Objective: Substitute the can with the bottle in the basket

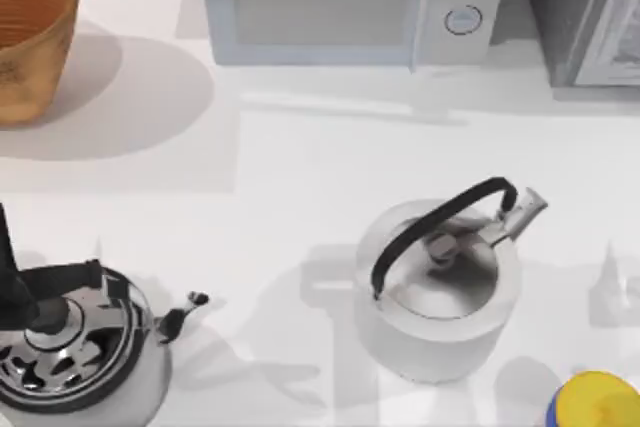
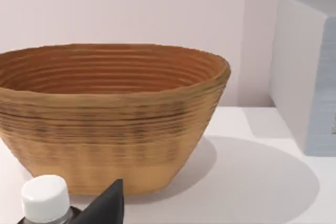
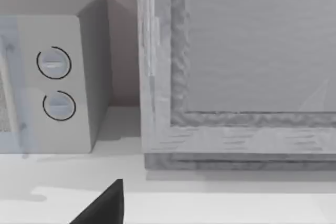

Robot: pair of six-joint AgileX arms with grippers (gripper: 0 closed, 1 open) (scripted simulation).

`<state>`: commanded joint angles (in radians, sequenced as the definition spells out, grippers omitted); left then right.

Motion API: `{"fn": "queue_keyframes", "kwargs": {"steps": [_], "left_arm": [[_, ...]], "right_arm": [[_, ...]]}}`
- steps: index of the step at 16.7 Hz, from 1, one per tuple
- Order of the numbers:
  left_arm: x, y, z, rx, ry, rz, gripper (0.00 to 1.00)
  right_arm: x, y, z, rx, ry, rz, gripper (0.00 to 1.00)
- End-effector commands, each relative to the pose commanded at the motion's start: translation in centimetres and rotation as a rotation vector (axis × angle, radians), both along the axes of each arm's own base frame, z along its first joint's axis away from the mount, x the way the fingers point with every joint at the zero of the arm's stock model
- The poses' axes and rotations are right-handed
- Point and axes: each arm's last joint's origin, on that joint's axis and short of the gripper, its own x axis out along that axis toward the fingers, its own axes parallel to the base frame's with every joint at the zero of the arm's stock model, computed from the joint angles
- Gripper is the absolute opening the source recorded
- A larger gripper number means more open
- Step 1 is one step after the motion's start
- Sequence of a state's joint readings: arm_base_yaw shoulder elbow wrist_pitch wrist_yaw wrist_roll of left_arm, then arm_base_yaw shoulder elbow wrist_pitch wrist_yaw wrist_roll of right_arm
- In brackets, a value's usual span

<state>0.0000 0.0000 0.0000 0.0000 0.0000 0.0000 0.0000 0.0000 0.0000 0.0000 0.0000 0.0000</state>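
Bottle [image 2: 44, 199] with white cap sat in my left gripper [image 2: 79, 211] before the basket [image 2: 105, 124] at the bench's far-left corner; right claw's state I cannot tell.

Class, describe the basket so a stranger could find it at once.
Start at the white microwave along the table's back edge and go to the far-left corner. There stands the basket, round, deep and brown-orange, with ribbed woven walls. Both kettles sit nearer the front and are metallic with dark handles.
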Motion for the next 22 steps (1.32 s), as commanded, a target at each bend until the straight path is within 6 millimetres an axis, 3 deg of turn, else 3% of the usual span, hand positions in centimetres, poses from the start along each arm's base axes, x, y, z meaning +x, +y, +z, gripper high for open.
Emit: {"fn": "queue_keyframes", "kwargs": {"steps": [3,6,10,13,15,18,22], "left_arm": [[0.0,0.0,0.2,0.0,0.002,0.001,1.0],[0.0,0.1,2.0,0.004,0.025,0.004,1.0],[0.7,0.2,6.6,0.011,0.119,0.003,1.0],[2.8,0.5,10.8,0.015,0.252,-0.002,1.0],[5.2,0.7,13.3,0.014,0.37,-0.006,1.0],[10.4,1.4,16.0,0.007,0.587,-0.012,1.0],[19.5,2.9,16.2,-0.014,0.911,-0.023,1.0]], "right_arm": [[0.0,0.0,0.0,0.0,0.0,0.0,1.0],[0.0,0.0,0.0,0.0,0.0,0.0,1.0],[0.0,0.0,0.0,0.0,0.0,0.0,1.0],[0.0,0.0,0.0,0.0,0.0,0.0,1.0],[0.0,0.0,0.0,0.0,0.0,0.0,1.0],[0.0,0.0,0.0,0.0,0.0,0.0,1.0],[0.0,0.0,0.0,0.0,0.0,0.0,1.0]]}}
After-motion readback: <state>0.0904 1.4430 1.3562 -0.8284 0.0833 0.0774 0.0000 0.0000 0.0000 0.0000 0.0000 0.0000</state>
